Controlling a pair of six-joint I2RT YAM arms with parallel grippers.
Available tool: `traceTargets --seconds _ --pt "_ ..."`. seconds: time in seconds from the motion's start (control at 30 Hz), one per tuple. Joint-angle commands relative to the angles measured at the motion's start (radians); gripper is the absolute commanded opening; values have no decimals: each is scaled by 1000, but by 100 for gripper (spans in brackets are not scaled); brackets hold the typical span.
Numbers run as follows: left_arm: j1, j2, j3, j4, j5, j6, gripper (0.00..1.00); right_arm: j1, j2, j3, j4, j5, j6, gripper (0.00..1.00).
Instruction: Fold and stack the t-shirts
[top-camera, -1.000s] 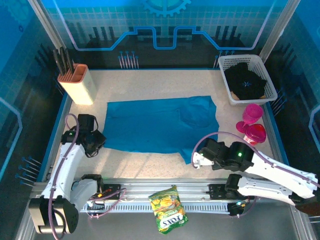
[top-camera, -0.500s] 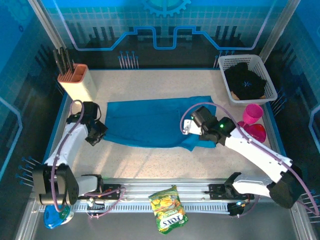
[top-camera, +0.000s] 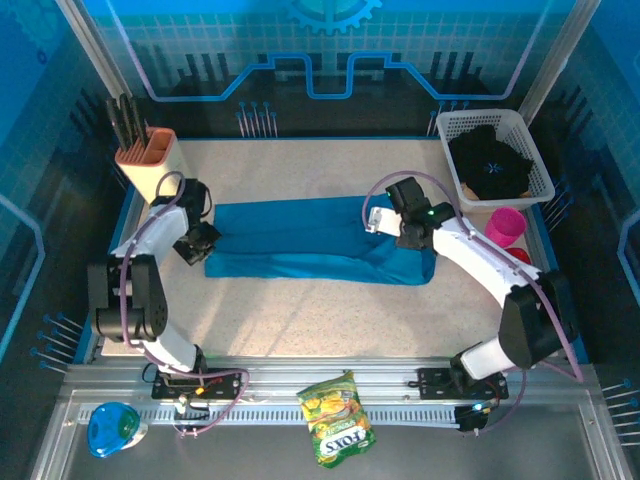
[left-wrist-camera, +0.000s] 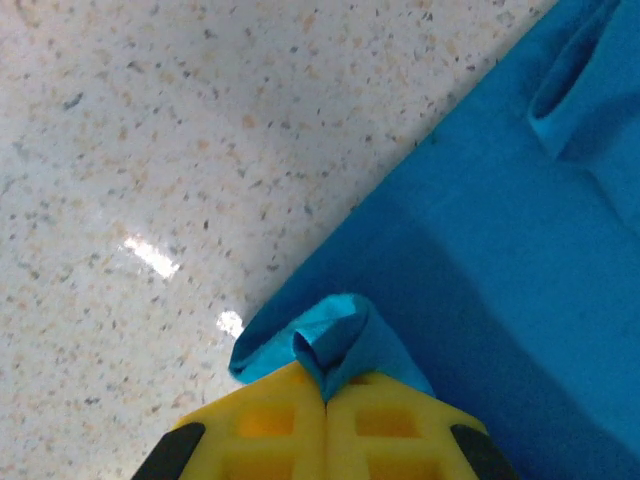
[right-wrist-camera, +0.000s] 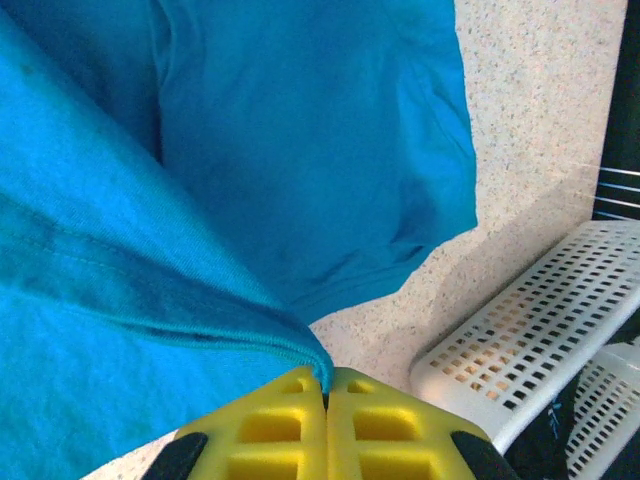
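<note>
1. The teal t-shirt (top-camera: 300, 245) lies doubled over mid-table.
2. The left gripper (top-camera: 196, 244) is clamped on its left end, the right gripper (top-camera: 380, 217) on its right hem.
3. The black t-shirt (top-camera: 490, 165) sits in the far-right corner basket (top-camera: 478, 118).

Robot test cell: blue printed walls (top-camera: 320, 60), speckled table (top-camera: 300, 320)
</note>
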Motion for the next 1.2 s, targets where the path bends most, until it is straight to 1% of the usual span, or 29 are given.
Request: traceTargets --seconds 0.0,0.17,0.2,0.27,0.33,0.5,0.6,0.73,0.9,1.17 --pt "10 54 49 -2 -41 30 0 -26 58 45 54 -18 0 0" --pt "9 126 88 4 -44 31 0 -40 129 70 95 -5 17 0" --pt "9 139 95 4 -44 33 3 -41 140 74 102 -5 18 0" --pt "9 162 104 6 -44 36 22 -42 160 80 112 -5 20 0" --pt "9 175 107 10 -47 38 36 -46 180 93 119 -5 22 0" --pt "9 175 102 15 -57 34 60 -61 242 146 105 -8 41 0" --pt "9 165 96 11 -65 33 69 -70 286 179 98 -13 57 0" --pt "9 141 81 9 -72 31 76 -77 341 208 108 -22 71 0" --pt "9 103 64 6 -70 30 80 -79 402 231 140 -16 78 0" --pt "9 47 57 -16 -71 29 81 -86 455 247 209 13 116 0"
